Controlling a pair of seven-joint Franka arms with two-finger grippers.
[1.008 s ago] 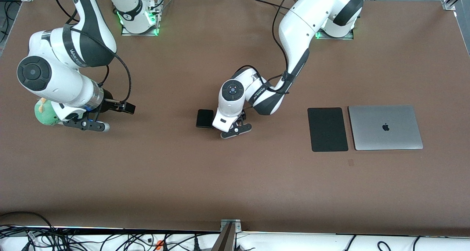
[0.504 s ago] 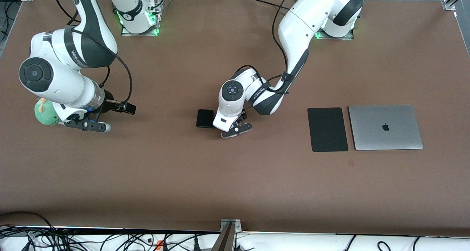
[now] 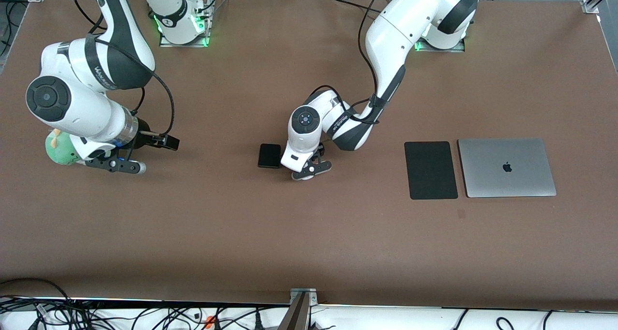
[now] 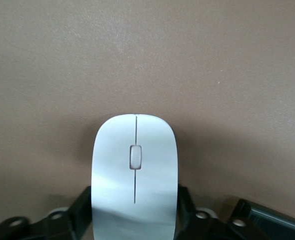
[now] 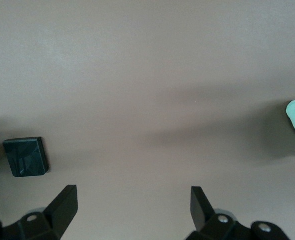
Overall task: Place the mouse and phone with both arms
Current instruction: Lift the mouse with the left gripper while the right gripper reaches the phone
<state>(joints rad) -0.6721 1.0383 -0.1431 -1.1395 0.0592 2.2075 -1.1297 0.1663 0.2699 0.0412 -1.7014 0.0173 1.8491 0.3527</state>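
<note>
Front view: my left end effector (image 3: 310, 170) is down at the middle of the tabletop (image 3: 309, 243), just beside the phone (image 3: 269, 155), which lies flat with its long axis running toward and away from the front camera. The mouse is hidden under my left wrist here. My right end effector (image 3: 116, 165) hangs high over the right arm's end of the tabletop, beside a green plush toy (image 3: 59, 149); that arm waits. Neither item is placed yet, so I judge the task to be at its first pickup.

Left wrist view: my fingers (image 4: 80, 202) close in on both flanks of the mouse (image 4: 134, 175). Its long axis runs straight out from the end effector, button end pointing away.

Right wrist view: my right fingers (image 5: 65, 202) stand wide apart, holding nothing, over bare tabletop.
</note>
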